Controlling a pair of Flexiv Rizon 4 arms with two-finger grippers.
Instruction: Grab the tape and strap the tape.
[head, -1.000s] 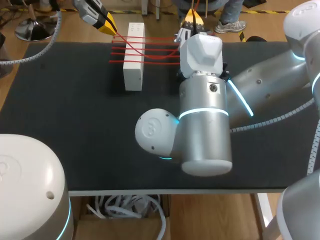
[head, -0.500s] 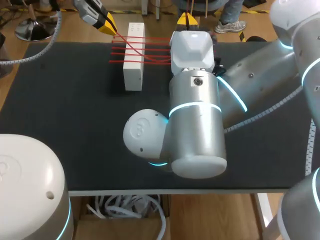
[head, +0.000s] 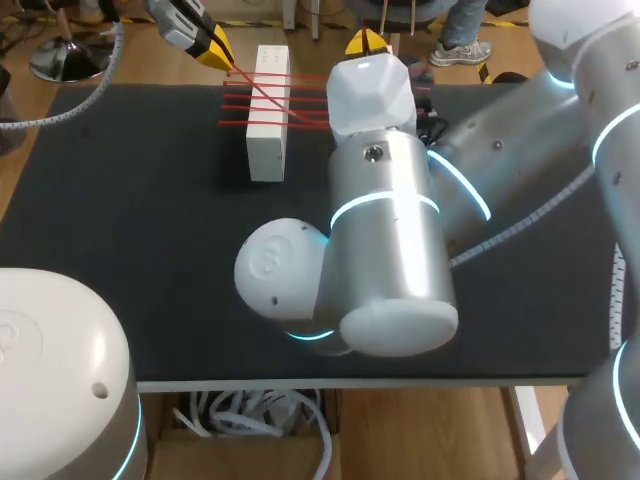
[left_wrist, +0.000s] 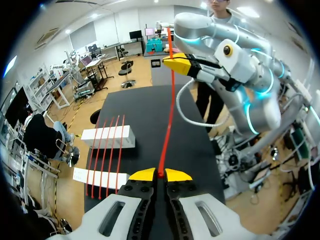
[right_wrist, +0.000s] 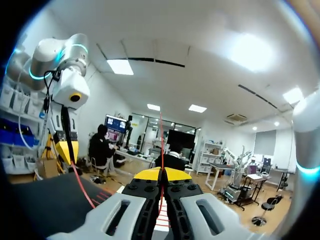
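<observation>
A white box (head: 268, 140) stands at the table's far side, with several strands of red tape (head: 300, 100) stretched across it. Beyond the table's far left edge, my left gripper (head: 215, 50) is shut on one end of the tape. In the left wrist view the gripper (left_wrist: 160, 175) pinches the red tape (left_wrist: 169, 115), which runs ahead to my right gripper (left_wrist: 177, 62); the box (left_wrist: 107, 137) lies beside it. My right gripper (head: 365, 42) is raised at the far edge, right of the box. In its own view the right gripper (right_wrist: 161, 175) is shut on the tape.
My right arm's big silver body (head: 385, 240) hangs over the middle of the black table (head: 130, 250) and hides the surface behind it. The table's near left part and front strip are bare.
My right arm has swung left and nearer the camera, carrying its gripper a little left along the far edge. The left gripper and the box have stayed put.
</observation>
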